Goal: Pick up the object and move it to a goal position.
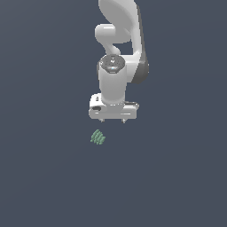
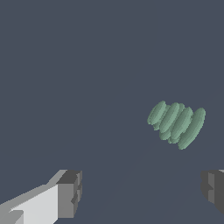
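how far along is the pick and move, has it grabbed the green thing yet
Nothing looks done so far: the pale green ribbed object lies free on the dark surface, apart from the gripper. In hand is the approach: the wrist view shows the fingers spread wide with nothing between them, and the object lying off to one side of the gap. Left: lining up, grasping, lifting, and carrying to the goal, which no marker shows.

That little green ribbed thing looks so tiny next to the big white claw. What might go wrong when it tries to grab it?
1. The green ribbed object lies apart from the open gripper, toward the exterior view's left; closing now would likely catch nothing.
2. In the wrist view the object sits nearer one finger than the other, so an uncorrected descent might knock it.
3. Its ridges lie slanted, so it may slip when squeezed.
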`<action>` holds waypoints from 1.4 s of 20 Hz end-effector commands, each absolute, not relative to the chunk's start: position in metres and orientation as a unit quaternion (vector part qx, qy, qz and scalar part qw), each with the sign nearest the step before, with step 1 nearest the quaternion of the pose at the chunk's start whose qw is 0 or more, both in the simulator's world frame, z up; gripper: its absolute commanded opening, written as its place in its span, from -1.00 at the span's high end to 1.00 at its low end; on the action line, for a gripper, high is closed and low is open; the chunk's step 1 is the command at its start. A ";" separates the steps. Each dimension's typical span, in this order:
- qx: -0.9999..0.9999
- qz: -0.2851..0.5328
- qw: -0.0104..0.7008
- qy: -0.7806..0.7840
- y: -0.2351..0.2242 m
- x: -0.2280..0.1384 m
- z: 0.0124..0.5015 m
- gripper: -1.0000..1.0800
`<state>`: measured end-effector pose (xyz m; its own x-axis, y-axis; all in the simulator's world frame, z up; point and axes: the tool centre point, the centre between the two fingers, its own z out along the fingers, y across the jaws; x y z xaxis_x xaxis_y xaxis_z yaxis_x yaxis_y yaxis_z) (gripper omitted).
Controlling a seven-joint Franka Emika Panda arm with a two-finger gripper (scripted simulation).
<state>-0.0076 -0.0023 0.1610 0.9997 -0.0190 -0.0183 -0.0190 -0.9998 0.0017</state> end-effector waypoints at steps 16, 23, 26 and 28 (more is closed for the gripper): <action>1.000 0.023 0.010 -0.005 -0.006 0.011 0.188 -0.92; 0.998 0.018 0.005 -0.064 -0.022 0.015 0.169 -0.92; 0.994 0.014 0.003 -0.106 -0.034 0.017 0.155 -0.92; 0.990 0.011 0.001 -0.138 -0.044 0.019 0.144 -0.92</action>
